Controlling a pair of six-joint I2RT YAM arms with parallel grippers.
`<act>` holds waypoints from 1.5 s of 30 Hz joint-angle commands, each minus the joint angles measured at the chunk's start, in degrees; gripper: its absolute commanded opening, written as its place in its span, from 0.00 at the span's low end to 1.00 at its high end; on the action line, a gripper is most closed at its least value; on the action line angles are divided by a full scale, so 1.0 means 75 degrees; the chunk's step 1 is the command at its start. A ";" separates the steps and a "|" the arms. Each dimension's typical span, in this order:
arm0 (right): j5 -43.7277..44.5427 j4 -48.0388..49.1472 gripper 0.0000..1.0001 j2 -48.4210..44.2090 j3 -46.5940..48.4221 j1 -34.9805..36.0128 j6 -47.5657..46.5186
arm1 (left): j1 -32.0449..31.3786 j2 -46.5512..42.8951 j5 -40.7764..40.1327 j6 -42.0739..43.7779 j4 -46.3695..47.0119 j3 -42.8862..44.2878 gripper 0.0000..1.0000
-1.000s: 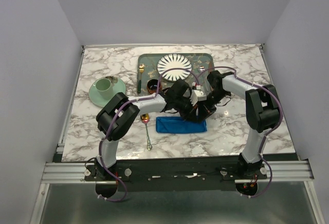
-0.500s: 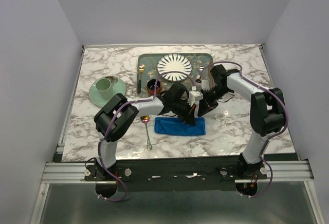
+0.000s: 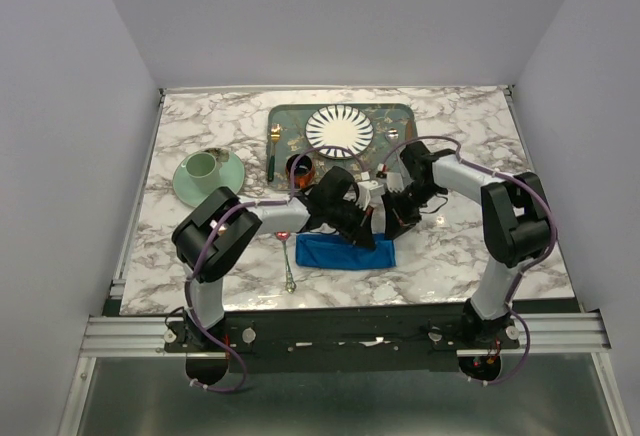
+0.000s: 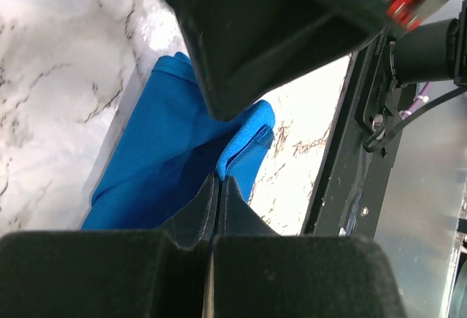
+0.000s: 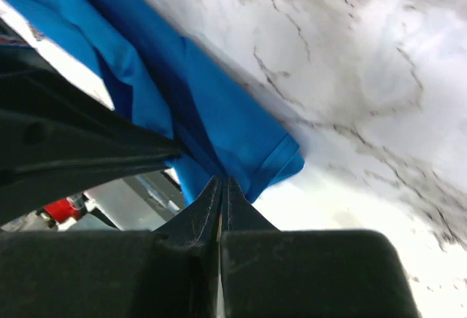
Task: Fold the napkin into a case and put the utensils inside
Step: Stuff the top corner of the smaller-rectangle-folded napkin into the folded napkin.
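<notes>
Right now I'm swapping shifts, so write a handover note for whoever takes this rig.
Left gripper: shut on a fold of the napkin.
Right gripper: shut on the napkin near a corner.
Napkin: folded into a narrow band on the table, near the middle.
Spoon: on the table just left of the napkin, outside it.
Fork: cannot make it out.
Done: most of the folding.
Left: finish the case, put both utensils inside.

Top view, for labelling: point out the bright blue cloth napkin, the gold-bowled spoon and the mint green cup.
Bright blue cloth napkin (image 3: 340, 254), top view, near half.
Gold-bowled spoon (image 3: 288, 264), top view, thin handle.
Mint green cup (image 3: 203, 166), top view, its middle.
</notes>
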 commanded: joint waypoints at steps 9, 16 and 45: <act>0.1411 0.0862 0.14 0.0916 -0.0101 0.0225 0.0311 | -0.0008 -0.0638 -0.0758 -0.0801 -0.0615 -0.0204 0.00; 0.1610 0.1096 0.15 0.0799 -0.0323 0.0226 0.0334 | 0.0004 -0.0532 -0.0442 -0.1128 -0.1240 -0.0109 0.00; 0.1330 0.1822 0.16 -0.0148 -0.0357 0.0354 -0.0099 | 0.0062 0.0042 -0.0723 -0.2722 -0.1441 -0.0191 0.00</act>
